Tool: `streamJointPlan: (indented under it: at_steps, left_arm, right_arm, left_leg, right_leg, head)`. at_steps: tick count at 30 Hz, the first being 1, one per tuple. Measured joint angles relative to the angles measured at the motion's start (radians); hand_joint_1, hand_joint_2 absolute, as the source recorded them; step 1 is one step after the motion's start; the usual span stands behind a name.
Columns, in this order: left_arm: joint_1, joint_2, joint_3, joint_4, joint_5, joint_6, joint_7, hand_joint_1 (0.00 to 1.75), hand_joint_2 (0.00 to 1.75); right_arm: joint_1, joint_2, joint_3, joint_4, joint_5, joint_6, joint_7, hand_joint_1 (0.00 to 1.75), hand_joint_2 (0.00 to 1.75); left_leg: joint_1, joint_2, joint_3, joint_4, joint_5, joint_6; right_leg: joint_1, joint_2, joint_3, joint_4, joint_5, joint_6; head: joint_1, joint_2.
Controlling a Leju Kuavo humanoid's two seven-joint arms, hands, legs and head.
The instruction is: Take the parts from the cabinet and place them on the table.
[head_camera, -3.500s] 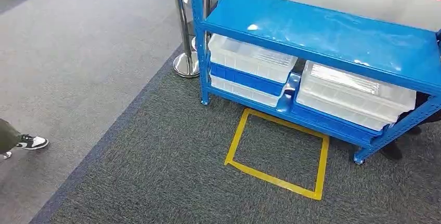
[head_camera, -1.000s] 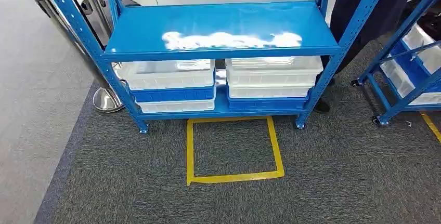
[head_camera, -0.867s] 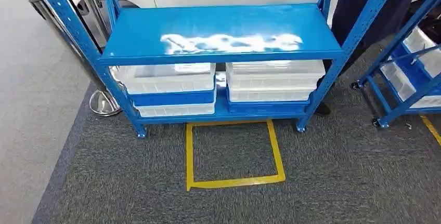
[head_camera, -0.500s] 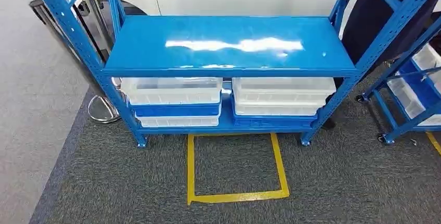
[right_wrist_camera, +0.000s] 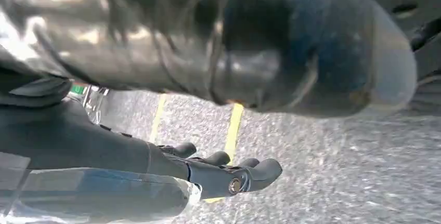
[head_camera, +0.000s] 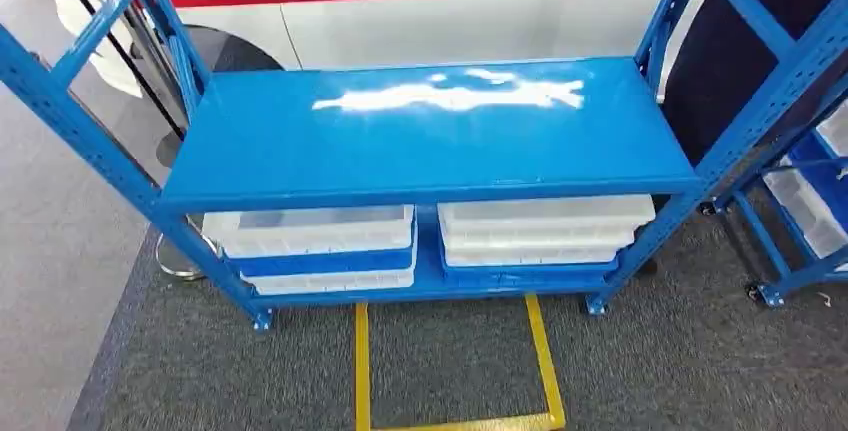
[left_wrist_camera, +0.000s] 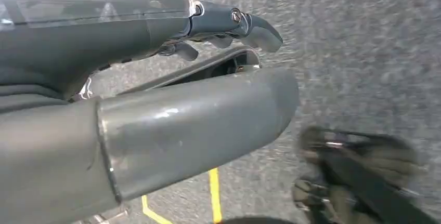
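Head view: a blue cabinet [head_camera: 430, 141] was seen at centre, its upper shelf bare. On the lower shelf, two stacks of clear and blue bins [head_camera: 315, 249] [head_camera: 540, 236] were placed side by side; contents could not be made out. Yellow floor tape [head_camera: 540, 351] was marked at 6 o'clock. A second blue rack [head_camera: 800, 201] was located at 3 o'clock.

Left wrist view: the left hand [left_wrist_camera: 156, 73] was held over grey carpet, fingers loosely apart, nothing gripped.

Right wrist view: the right hand [right_wrist_camera: 208, 130] was likewise spread and unloaded, above yellow tape.

Blue cabinet [head_camera: 430, 141], clear-and-blue bins [head_camera: 310, 241], yellow tape [head_camera: 545, 361].
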Motion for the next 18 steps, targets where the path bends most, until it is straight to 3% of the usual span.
streamJointPlan:
  at_steps: [1, 2, 3, 4, 5, 6, 8, 9, 10, 11, 13, 14, 15, 16, 17, 18]
  left_arm:
    - [0.005, 0.000, 0.000, 0.000, -0.001, 0.000, 0.001, 0.00, 0.00]
    - [0.010, 0.000, 0.000, 0.000, -0.001, 0.000, 0.004, 0.00, 0.00]
    - [0.015, 0.003, 0.000, 0.000, -0.001, 0.000, 0.006, 0.00, 0.00]
    - [0.015, 0.003, 0.000, 0.000, -0.001, 0.000, 0.006, 0.00, 0.00]
    - [0.011, 0.003, 0.000, 0.000, -0.002, 0.000, 0.009, 0.00, 0.00]
    - [0.003, 0.003, 0.000, 0.000, -0.003, 0.000, 0.008, 0.00, 0.00]
    - [-0.011, 0.003, 0.000, 0.000, -0.004, 0.000, 0.006, 0.00, 0.00]
    - [-0.014, 0.003, 0.000, 0.000, -0.005, 0.000, 0.006, 0.00, 0.00]
    - [-0.013, 0.004, -0.001, 0.000, -0.007, 0.000, 0.007, 0.00, 0.00]
    - [-0.012, 0.004, 0.000, 0.000, -0.007, 0.001, 0.009, 0.00, 0.00]
    - [-0.005, 0.003, 0.000, 0.000, -0.007, 0.002, 0.010, 0.00, 0.00]
    - [-0.005, 0.003, 0.000, 0.000, -0.008, 0.003, 0.011, 0.00, 0.00]
    - [-0.003, 0.003, 0.000, 0.000, -0.008, 0.004, 0.013, 0.00, 0.00]
    - [-0.003, 0.003, -0.001, 0.000, -0.009, 0.004, 0.015, 0.00, 0.00]
    - [-0.003, 0.002, -0.001, 0.000, -0.010, 0.005, 0.016, 0.00, 0.00]
    - [0.000, 0.002, -0.001, 0.000, -0.010, 0.005, 0.019, 0.00, 0.00]
  right_arm:
    - [0.001, 0.000, -0.001, 0.000, 0.000, 0.001, 0.000, 0.00, 0.00]
    - [0.006, 0.000, -0.002, 0.000, 0.000, 0.001, 0.000, 0.00, 0.00]
    - [0.005, 0.002, -0.003, 0.004, 0.002, 0.006, 0.000, 0.00, 0.00]
    - [0.000, 0.002, -0.003, 0.004, 0.004, 0.008, -0.003, 0.00, 0.00]
    - [-0.006, 0.002, -0.003, 0.003, 0.006, 0.011, -0.004, 0.00, 0.00]
    - [-0.009, 0.002, -0.004, 0.002, 0.006, 0.012, -0.005, 0.00, 0.00]
    - [-0.022, 0.002, -0.003, 0.001, 0.006, 0.013, -0.006, 0.00, 0.00]
    - [-0.024, 0.002, -0.003, 0.001, 0.007, 0.013, -0.006, 0.00, 0.00]
    - [-0.027, 0.002, -0.003, 0.001, 0.007, 0.013, -0.008, 0.00, 0.00]
    - [-0.025, 0.002, -0.004, 0.001, 0.007, 0.014, -0.007, 0.00, 0.00]
    - [-0.017, 0.002, -0.005, 0.001, 0.008, 0.015, -0.007, 0.00, 0.00]
    - [-0.015, 0.002, -0.005, 0.001, 0.008, 0.015, -0.006, 0.00, 0.00]
    - [-0.013, 0.002, -0.006, 0.001, 0.009, 0.015, -0.006, 0.00, 0.00]
    - [-0.010, 0.001, -0.007, 0.001, 0.009, 0.016, -0.006, 0.00, 0.00]
    - [-0.006, 0.000, -0.008, 0.001, 0.009, 0.018, -0.006, 0.00, 0.00]
    - [0.001, 0.000, -0.009, 0.001, 0.009, 0.018, -0.006, 0.00, 0.00]
  left_leg:
    - [-0.001, -0.001, -0.015, -0.067, 0.091, 0.008]
    - [-0.004, -0.001, -0.026, -0.138, 0.247, 0.017]
    - [-0.011, -0.002, -0.035, -0.173, 0.377, 0.022]
    - [-0.017, -0.004, -0.020, -0.148, 0.355, 0.027]
    - [-0.018, -0.004, -0.013, -0.142, 0.339, 0.036]
    - [-0.018, -0.004, 0.001, -0.145, 0.325, 0.046]
    - [-0.012, -0.004, 0.036, -0.165, 0.310, 0.059]
    - [-0.010, -0.004, 0.054, -0.173, 0.297, 0.065]
    - [-0.009, -0.002, 0.075, -0.179, 0.284, 0.067]
    - [-0.009, -0.002, 0.094, -0.184, 0.271, 0.066]
    - [-0.008, -0.006, 0.135, -0.185, 0.242, 0.066]
    - [-0.007, -0.009, 0.154, -0.185, 0.226, 0.065]
    - [-0.007, -0.011, 0.176, -0.185, 0.209, 0.062]
    - [-0.007, -0.012, 0.196, -0.185, 0.192, 0.058]
    - [-0.007, -0.011, 0.210, -0.186, 0.175, 0.054]
    - [-0.010, -0.011, 0.229, -0.180, 0.159, 0.049]
  right_leg:
    - [0.002, 0.000, 0.027, -0.004, -0.021, 0.002]
    - [0.002, 0.000, 0.042, -0.006, -0.042, 0.004]
    - [0.007, 0.006, 0.066, 0.004, -0.068, 0.011]
    - [0.007, 0.012, 0.081, -0.002, -0.093, 0.020]
    - [0.002, 0.011, 0.109, -0.010, -0.101, 0.025]
    - [0.004, 0.010, 0.104, 0.018, -0.077, 0.033]
    - [0.001, 0.003, 0.019, 0.183, 0.001, 0.041]
    - [0.002, -0.006, -0.035, 0.263, 0.015, 0.044]
    - [0.000, -0.011, -0.093, 0.322, -0.015, 0.051]
    - [-0.001, -0.013, -0.128, 0.342, -0.065, 0.052]
    - [-0.003, -0.016, -0.186, 0.336, -0.191, 0.053]
    - [-0.004, -0.017, -0.207, 0.315, -0.228, 0.054]
    - [-0.004, -0.017, -0.223, 0.277, -0.229, 0.055]
    - [-0.004, -0.017, -0.235, 0.223, -0.171, 0.049]
    - [-0.002, -0.018, -0.246, 0.158, -0.047, 0.043]
    - [0.004, -0.020, -0.256, 0.124, 0.094, 0.038]
  head:
    - [0.000, 0.000]
    - [0.000, 0.000]
    - [0.002, 0.000]
    - [0.002, 0.000]
    - [0.001, 0.000]
    - [0.001, 0.000]
    - [0.002, 0.000]
    - [0.001, 0.000]
    - [0.001, 0.000]
    - [0.000, 0.000]
    - [0.001, 0.000]
    - [0.001, 0.000]
    - [0.001, 0.000]
    - [0.001, 0.000]
    - [0.001, 0.000]
    - [0.001, 0.000]
